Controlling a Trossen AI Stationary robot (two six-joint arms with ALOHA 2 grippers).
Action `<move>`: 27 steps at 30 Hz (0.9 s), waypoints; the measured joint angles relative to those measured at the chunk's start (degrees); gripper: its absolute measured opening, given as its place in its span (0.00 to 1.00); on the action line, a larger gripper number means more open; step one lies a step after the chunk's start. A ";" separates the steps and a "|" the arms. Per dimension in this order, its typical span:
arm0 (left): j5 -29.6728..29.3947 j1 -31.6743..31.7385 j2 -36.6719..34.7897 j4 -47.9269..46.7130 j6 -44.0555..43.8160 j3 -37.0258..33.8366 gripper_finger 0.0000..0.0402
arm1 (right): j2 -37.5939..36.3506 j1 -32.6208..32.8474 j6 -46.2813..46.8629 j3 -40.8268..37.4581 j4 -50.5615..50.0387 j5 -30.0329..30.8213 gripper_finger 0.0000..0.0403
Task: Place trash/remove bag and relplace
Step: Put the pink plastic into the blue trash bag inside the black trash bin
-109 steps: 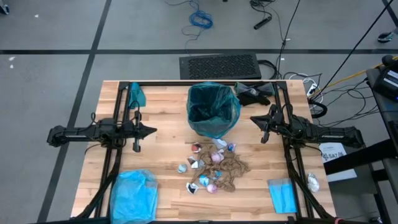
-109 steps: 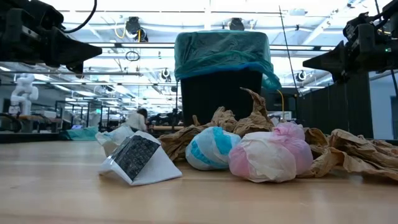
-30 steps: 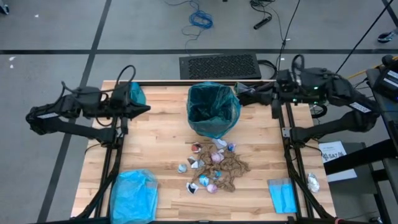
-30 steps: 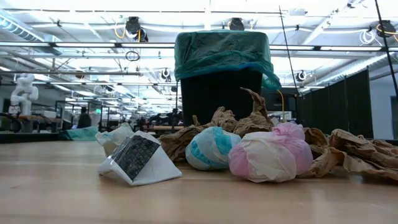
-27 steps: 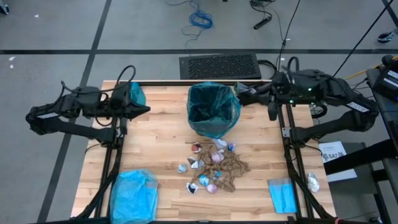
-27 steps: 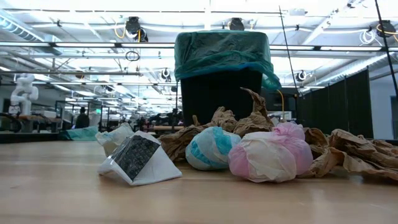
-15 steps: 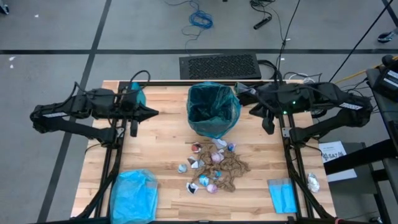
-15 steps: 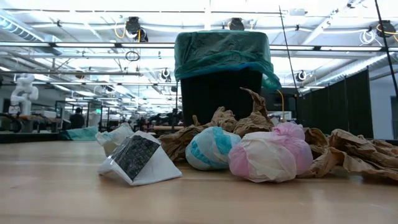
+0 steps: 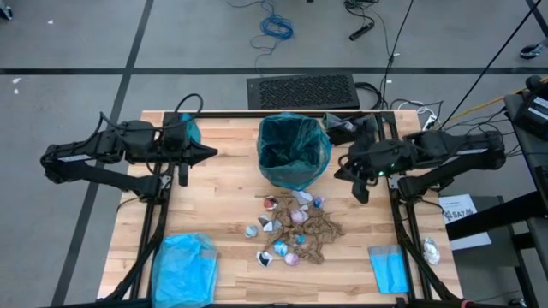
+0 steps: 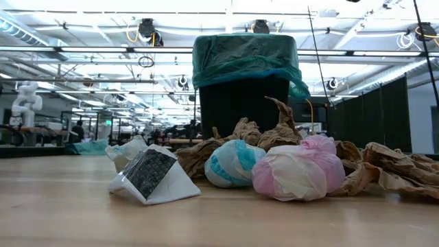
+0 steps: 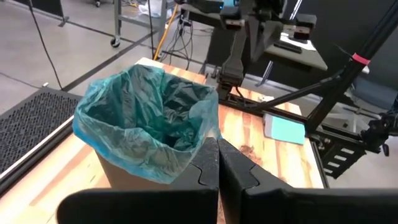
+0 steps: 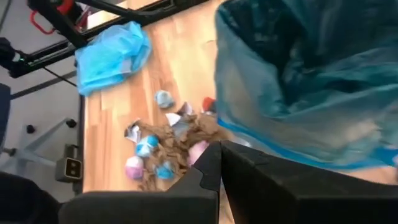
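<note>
The black bin (image 10: 243, 103) stands upright at the table's far middle, lined with the teal-green bag (image 9: 294, 150), whose rim is folded over the bin's edge (image 11: 146, 134). The trash (image 9: 291, 229) lies in a heap on the table near the bin: brown netting paper (image 10: 384, 171) and white, pink and pale blue wrappers (image 12: 149, 155). My left gripper (image 9: 211, 154) is shut and hovers left of the bin, pointing at it (image 11: 217, 168). My right gripper (image 9: 339, 174) is shut and hovers close to the bin's right side (image 12: 221, 167). Neither gripper shows in the low view.
A sky-blue plastic bag (image 9: 184, 269) lies at the near left corner and a small flat blue packet (image 9: 390, 269) at the near right. A teal scrap (image 9: 188, 130) sits at the far left and a dark object (image 9: 349, 128) at the far right. Bare wood lies between the arms and the heap.
My right gripper has risen and turned, ending beside the bin's right side. My left gripper has risen well above where it was. Both stay shut. The bin, the bag and the trash have not moved.
</note>
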 joint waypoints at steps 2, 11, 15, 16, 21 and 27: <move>0.00 0.00 0.00 -0.02 0.69 0.00 0.00 | 0.38 0.95 0.15 -2.89 3.00 1.02 0.00; -0.17 -0.02 1.92 -0.06 2.22 0.00 0.00 | 3.73 2.58 9.31 -19.14 14.83 -1.47 0.00; -0.17 -0.02 2.67 -0.31 2.24 0.00 0.00 | 6.17 2.88 14.02 -25.53 21.42 -2.65 0.05; -0.17 -0.02 2.79 -0.27 2.24 0.00 0.00 | 6.75 2.84 15.31 -26.80 22.00 -2.56 0.08; -0.17 -0.02 3.03 -0.29 3.42 0.00 0.00 | 8.17 2.21 20.21 -32.06 23.74 -2.46 0.26; -0.16 0.00 3.02 -0.27 3.55 0.00 0.00 | 9.93 -0.60 24.48 -38.26 32.89 -2.12 0.46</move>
